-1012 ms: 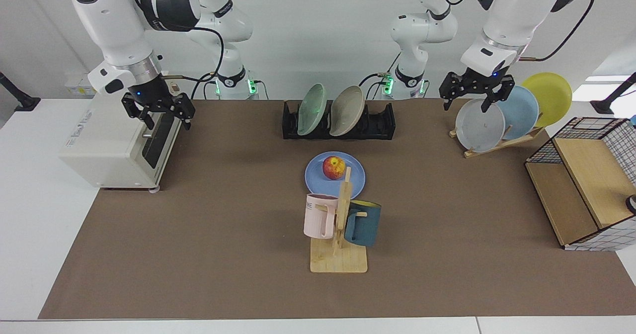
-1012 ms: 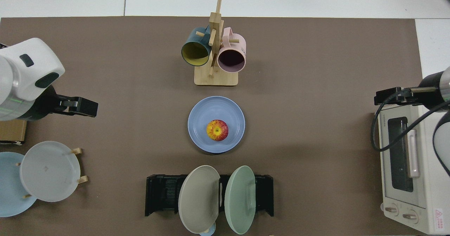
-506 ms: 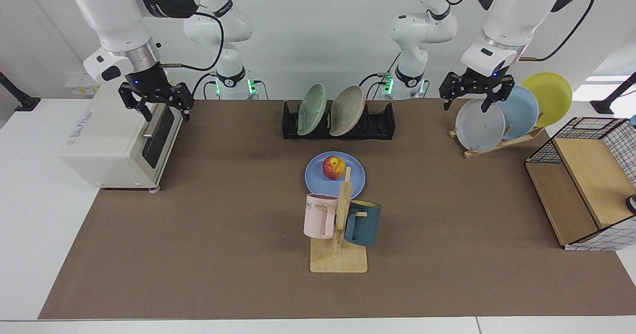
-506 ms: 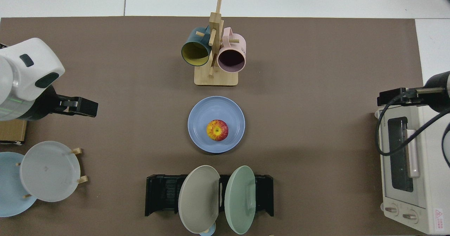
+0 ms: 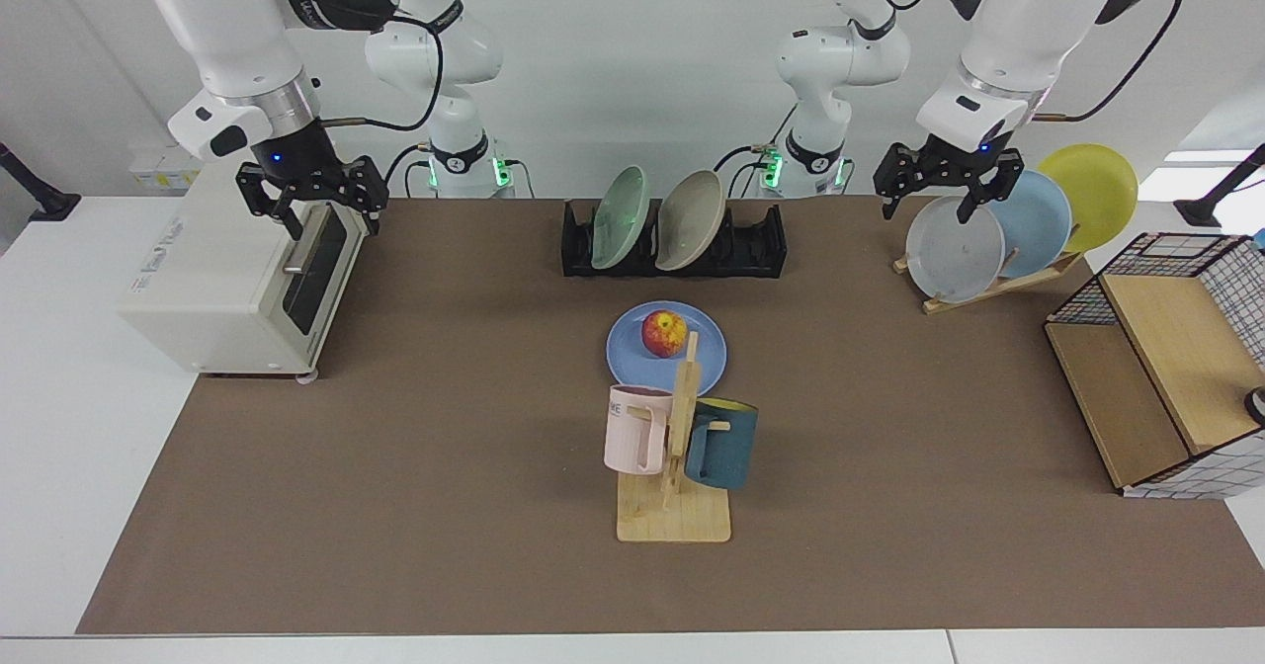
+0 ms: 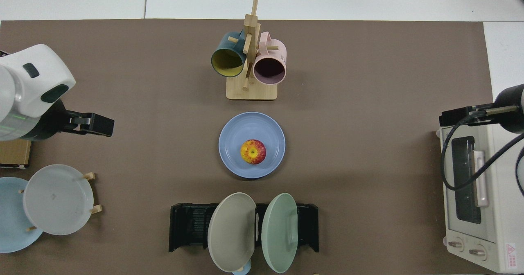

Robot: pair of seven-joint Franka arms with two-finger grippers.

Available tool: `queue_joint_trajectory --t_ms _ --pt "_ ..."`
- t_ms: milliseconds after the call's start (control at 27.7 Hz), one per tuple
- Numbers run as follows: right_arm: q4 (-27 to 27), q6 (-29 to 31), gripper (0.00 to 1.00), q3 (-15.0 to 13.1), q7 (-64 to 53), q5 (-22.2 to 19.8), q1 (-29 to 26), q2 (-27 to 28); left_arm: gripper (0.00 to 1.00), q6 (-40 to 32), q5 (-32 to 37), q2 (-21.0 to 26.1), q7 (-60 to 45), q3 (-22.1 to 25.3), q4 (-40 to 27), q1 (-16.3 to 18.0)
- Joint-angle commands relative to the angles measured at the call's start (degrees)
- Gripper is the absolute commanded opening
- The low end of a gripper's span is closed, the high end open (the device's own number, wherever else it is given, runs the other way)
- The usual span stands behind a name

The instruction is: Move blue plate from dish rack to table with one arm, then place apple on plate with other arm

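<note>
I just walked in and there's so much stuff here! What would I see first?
Probably the red apple sitting on the blue plate in the middle of the brown mat, just behind a wooden stand with a pink mug and a dark blue mug. Then the two white arms at the back: the right gripper open above the toaster oven, the left gripper open over the wooden plate rack.

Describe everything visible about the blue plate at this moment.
The blue plate is round, shallow, plain and matte periwinkle, with a low raised rim. It lies flat on the brown mat of the table, between the black dish rack and the wooden mug stand, apart from both. The apple sits upright near its centre. Neither end effector is near it.
</note>
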Motion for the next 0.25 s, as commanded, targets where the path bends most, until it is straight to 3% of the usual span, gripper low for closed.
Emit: queue_joint_trajectory --t_ms 0,217 --pt "0.62 -0.53 1.0 0.91 1.18 0.68 -0.86 -0.06 1.0 -1.22 -0.74 -0.31 0.71 0.16 0.69 0.29" --pt "0.53 -0.44 1.0 0.91 1.8 1.3 -0.59 -0.14 1.0 -1.22 -0.74 -0.32 0.62 0.16 0.78 0.29"
